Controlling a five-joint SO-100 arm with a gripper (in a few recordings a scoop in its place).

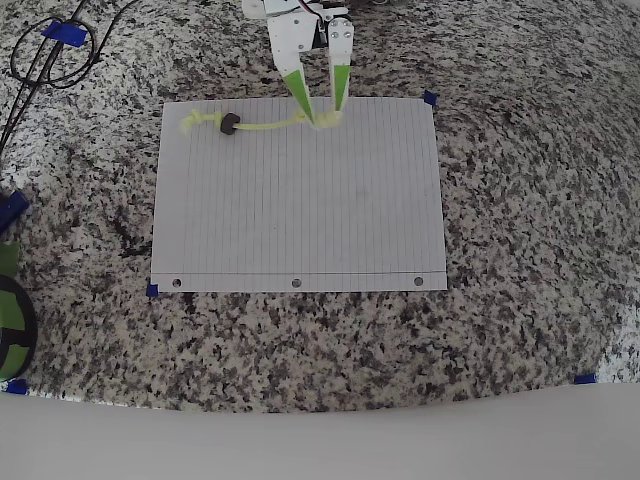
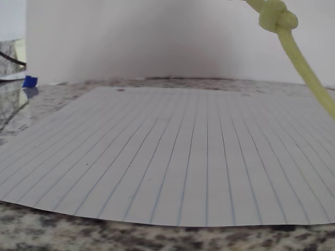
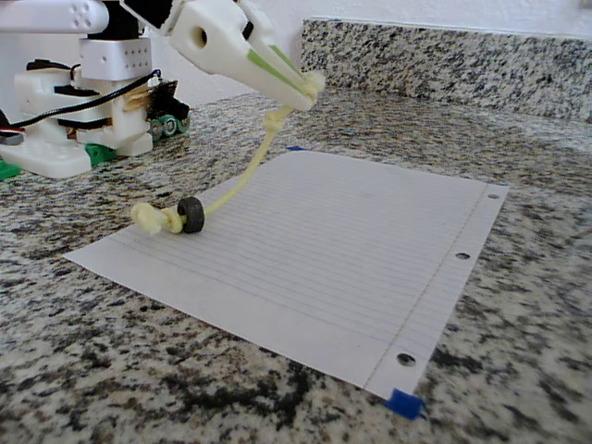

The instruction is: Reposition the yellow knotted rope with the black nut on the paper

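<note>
Hand (image 3: 310,85) grasping yellow knotted rope (image 3: 242,176) end aloft, black nut (image 3: 191,215) end resting on paper (image 3: 351,250)

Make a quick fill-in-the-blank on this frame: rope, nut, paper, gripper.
1. The gripper is shut on one ____ of the rope.
2. The nut rests on the ____.
3. The paper's edge farthest from the arm in the overhead view has three punched ____.
4. The rope's gripped end is ____ off the paper, as the fixed view shows.

Missing words: end; paper; holes; lifted
</note>
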